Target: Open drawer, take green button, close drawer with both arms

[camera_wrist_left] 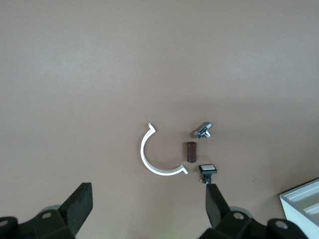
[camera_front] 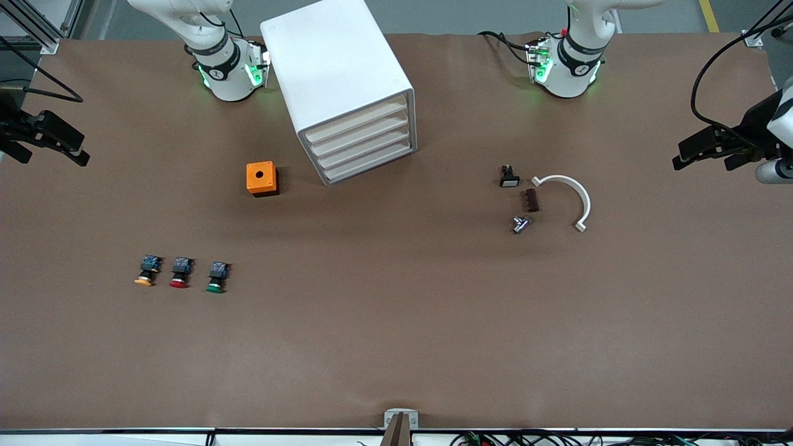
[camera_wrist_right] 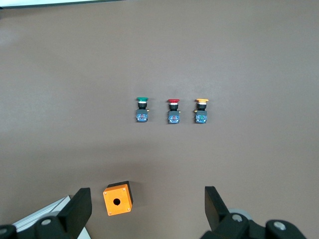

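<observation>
The white four-drawer cabinet (camera_front: 337, 80) stands between the arm bases, and its third drawer (camera_front: 365, 150) is shut flush like the others. The green-capped button (camera_front: 216, 277) (camera_wrist_right: 142, 109) lies on the brown table toward the right arm's end, nearer the front camera than the cabinet. My right gripper (camera_front: 79, 150) (camera_wrist_right: 147, 191) hangs open and empty over the right arm's end of the table. Over the left arm's end, my left gripper (camera_front: 678, 158) (camera_wrist_left: 148, 189) also hangs open and empty. Neither touches anything.
Red-capped (camera_front: 179, 272) and yellow-capped (camera_front: 147, 271) buttons lie beside the green one. An orange box (camera_front: 261, 178) sits beside the cabinet. Toward the left arm's end lie a white curved clip (camera_front: 573, 195), a brown block (camera_front: 530, 200), a silver part (camera_front: 520, 224) and a small switch (camera_front: 508, 177).
</observation>
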Robot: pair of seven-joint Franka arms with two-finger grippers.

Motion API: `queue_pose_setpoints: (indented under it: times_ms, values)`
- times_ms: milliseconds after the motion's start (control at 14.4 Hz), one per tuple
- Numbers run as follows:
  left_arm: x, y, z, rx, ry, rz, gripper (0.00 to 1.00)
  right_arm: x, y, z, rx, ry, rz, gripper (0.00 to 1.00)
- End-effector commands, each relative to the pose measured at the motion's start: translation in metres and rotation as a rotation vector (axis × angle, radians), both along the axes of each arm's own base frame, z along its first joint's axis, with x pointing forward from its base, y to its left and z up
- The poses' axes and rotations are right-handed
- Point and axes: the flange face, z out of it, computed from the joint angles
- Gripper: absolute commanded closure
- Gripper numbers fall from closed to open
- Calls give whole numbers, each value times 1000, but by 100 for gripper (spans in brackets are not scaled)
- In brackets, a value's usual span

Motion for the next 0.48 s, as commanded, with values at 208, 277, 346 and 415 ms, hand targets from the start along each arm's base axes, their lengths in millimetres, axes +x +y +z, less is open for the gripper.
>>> queue_pose_setpoints:
  times_ms: [208,277,346,415]
  values:
    - [-6,-2,14,64,-5,-15,0,-3,-3,2,14,8,15,0]
    - [-6,-6,15,72,-5,-16,0,-3,-4,2,14,8,14,0]
    - [-6,-8,16,71,-6,-15,0,-3,-4,2,14,12,12,0]
    - [-6,-9,16,65,-7,-15,0,-3,-4,1,14,14,12,0]
